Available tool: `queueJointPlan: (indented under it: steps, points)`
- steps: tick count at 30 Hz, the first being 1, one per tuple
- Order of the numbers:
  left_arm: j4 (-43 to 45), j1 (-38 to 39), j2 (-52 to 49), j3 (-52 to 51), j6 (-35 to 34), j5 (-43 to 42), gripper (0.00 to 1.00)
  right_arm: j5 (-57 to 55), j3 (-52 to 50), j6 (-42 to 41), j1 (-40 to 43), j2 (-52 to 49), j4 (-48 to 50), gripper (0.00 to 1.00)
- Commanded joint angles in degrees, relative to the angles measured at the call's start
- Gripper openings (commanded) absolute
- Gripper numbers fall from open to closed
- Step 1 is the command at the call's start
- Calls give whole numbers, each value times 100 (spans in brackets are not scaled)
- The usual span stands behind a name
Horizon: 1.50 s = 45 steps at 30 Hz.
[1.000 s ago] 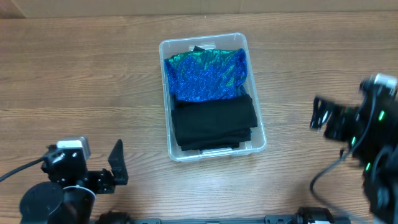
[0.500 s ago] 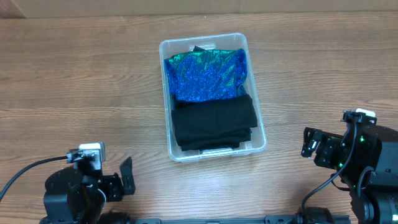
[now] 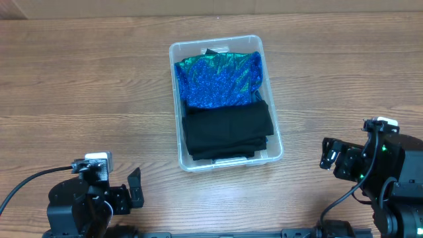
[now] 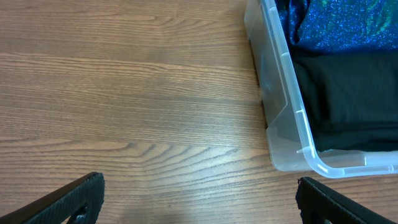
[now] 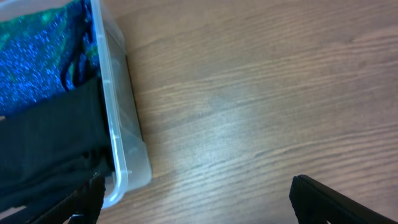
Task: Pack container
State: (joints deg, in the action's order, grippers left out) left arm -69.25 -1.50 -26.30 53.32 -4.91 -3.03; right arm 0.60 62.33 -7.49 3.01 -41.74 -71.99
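Observation:
The clear container point(image 3: 176, 99) stands mid-table, holding a glittery blue-green cloth point(image 3: 218, 79) at its far end and a folded black cloth point(image 3: 228, 132) at its near end. My left gripper point(image 3: 132, 193) rests near the front left edge, open and empty, well short of the bin. In the left wrist view its gripper point(image 4: 199, 205) spans bare wood, with the container's corner point(image 4: 292, 124) ahead to the right. My right gripper point(image 3: 328, 153) sits at the front right, open and empty. In the right wrist view its gripper point(image 5: 199, 202) is over wood, the container's wall point(image 5: 117, 124) to its left.
The wooden table point(image 3: 79, 86) surrounds the bin. A black cable point(image 3: 26, 177) runs from the left arm's wrist camera toward the left edge. The right arm's body point(image 3: 396, 178) fills the front right corner.
Over the last second both arms drew back toward the front edge, the right one down from beside the bin. Both have stayed still for the last half second, jaws open throughout.

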Motion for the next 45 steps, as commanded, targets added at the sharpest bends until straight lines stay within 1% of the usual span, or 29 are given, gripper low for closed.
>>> queueJointPlan:
  steps: [1,4,8,15,19,23,25,29,32,35,39,44,45]
  points:
    - [2,2,11,-57,66,-61,100,-55,-72,9,26,44,144,100]
    - [2,2,11,-57,66,-61,100,-48,-232,44,26,297,568,100]
    - [2,2,11,-57,66,-61,100,-4,-671,46,13,887,1088,100]
    - [2,2,11,-57,66,-61,100,-2,-1878,70,-160,2159,2310,100]
    - [2,2,11,-57,66,-61,100,258,-2870,175,-282,2892,3434,100]
    - [2,2,11,-57,66,-61,100,459,-3733,173,-378,3346,4461,100]
    - [2,2,11,-57,66,-61,100,553,-4262,170,-444,3528,5178,100]
    - [2,2,11,-57,66,-63,100,424,-4992,173,-498,3635,6358,100]
    - [2,2,11,-57,66,-61,100,-2,-5497,170,-498,3799,7222,100]
    - [2,2,11,-57,66,-61,100,-297,-5860,173,-498,4151,7514,100]
    - [2,2,11,-57,66,-61,100,-400,-6194,175,-498,4157,7713,100]
    - [2,2,11,-57,66,-61,100,-398,-6186,146,-498,4157,6756,100]
    - [2,2,11,-57,66,-61,100,-271,-6188,151,-498,4157,6730,100]
